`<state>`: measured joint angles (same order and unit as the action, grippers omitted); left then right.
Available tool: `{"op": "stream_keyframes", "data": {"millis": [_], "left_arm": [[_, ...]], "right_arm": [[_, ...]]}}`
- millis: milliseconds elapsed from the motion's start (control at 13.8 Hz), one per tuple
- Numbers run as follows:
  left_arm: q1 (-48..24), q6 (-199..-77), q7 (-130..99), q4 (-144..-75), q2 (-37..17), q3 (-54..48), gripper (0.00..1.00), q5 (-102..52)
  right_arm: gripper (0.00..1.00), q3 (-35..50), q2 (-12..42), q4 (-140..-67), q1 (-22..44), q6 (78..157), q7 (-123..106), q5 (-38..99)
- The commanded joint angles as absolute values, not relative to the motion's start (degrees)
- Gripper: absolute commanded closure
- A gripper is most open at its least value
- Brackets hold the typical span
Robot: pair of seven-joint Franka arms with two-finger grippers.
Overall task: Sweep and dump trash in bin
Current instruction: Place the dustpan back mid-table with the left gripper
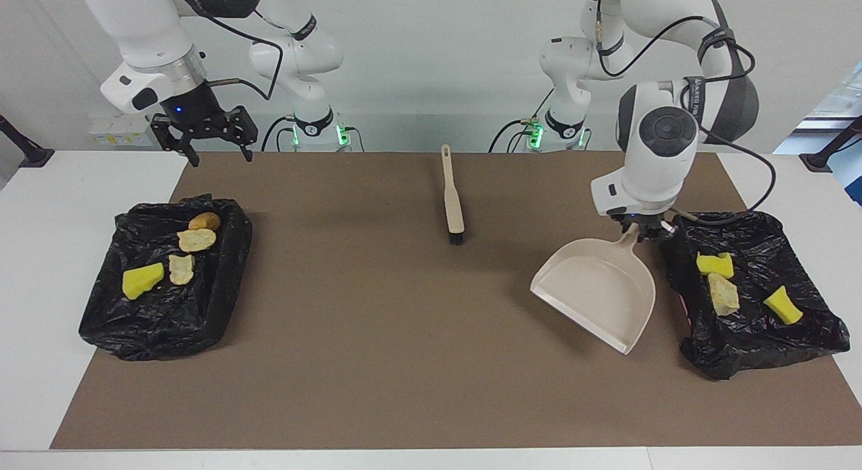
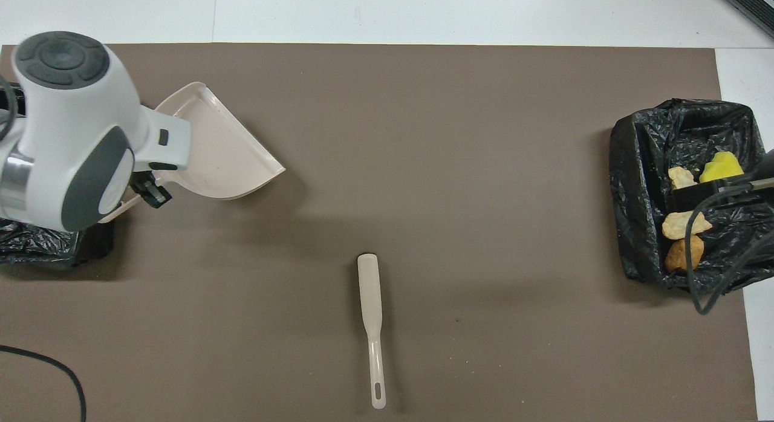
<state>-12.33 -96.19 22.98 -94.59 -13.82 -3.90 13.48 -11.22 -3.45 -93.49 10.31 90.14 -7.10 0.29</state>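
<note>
Seven scraps of trash [image 1: 196, 240], all binned. Right tool [image 1: 202, 139]: spread wide, empty, raised above the bin at the right arm's end [image 1: 215, 301], which holds four scraps. Brush [image 1: 452, 200]: laid mid-worktop [image 1: 40, 322], bristles at 6. Dustpan [image 1: 596, 291]: handle clamped in left tool [image 1: 644, 233], mouth toward 7. Bin at the left arm's end [image 1: 734, 362]: three scraps, at 3 o'clock of that tool. Dustpan set-down on brown mat [image 1: 377, 362] judged next.

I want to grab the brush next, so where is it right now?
The brush lies flat on the brown mat midway between the two bins, bristles pointing away from the robots; nothing touches it.
</note>
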Motion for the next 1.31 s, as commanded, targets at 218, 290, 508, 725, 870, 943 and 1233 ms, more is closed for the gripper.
{"op": "stream_keyframes", "data": {"millis": [218,290,508,725,870,943,1233], "left_arm": [[-22.4,-107.7,-2.9,-97.0,-17.0,-2.7,1.0,5.3],[-23.7,-110.1,-7.6,-96.8,-17.7,-2.8,1.0,5.0],[-27.5,-113.1,-14.5,-95.4,-20.0,-2.7,1.0,-0.8],[-29.7,-116.8,-24.3,-94.4,-22.4,-2.7,1.0,-1.8],[-31.4,-117.6,-32.0,-89.5,-26.9,-2.7,1.0,-3.2],[-31.7,-117.5,-32.9,-87.3,-28.6,-2.7,1.0,-3.3],[-33.7,-119.7,-32.7,-86.0,-30.9,-2.8,1.0,-3.2]], "right_arm": [[0.0,-11.3,-5.4,-93.9,10.2,89.4,-4.8,0.0],[0.0,-11.3,-5.3,-93.8,10.1,89.4,-3.9,0.5],[0.0,-9.7,-5.2,-93.3,5.8,88.9,-3.2,0.9],[0.0,-4.6,-5.2,-93.3,0.2,88.9,-2.9,1.3],[0.0,-1.1,-5.3,-93.3,-2.4,89.5,-1.9,1.8],[0.0,-1.2,-5.4,-93.3,-2.0,89.7,-1.0,1.8],[0.0,-1.2,-5.8,-93.4,-1.9,89.6,-0.6,1.8]]}}
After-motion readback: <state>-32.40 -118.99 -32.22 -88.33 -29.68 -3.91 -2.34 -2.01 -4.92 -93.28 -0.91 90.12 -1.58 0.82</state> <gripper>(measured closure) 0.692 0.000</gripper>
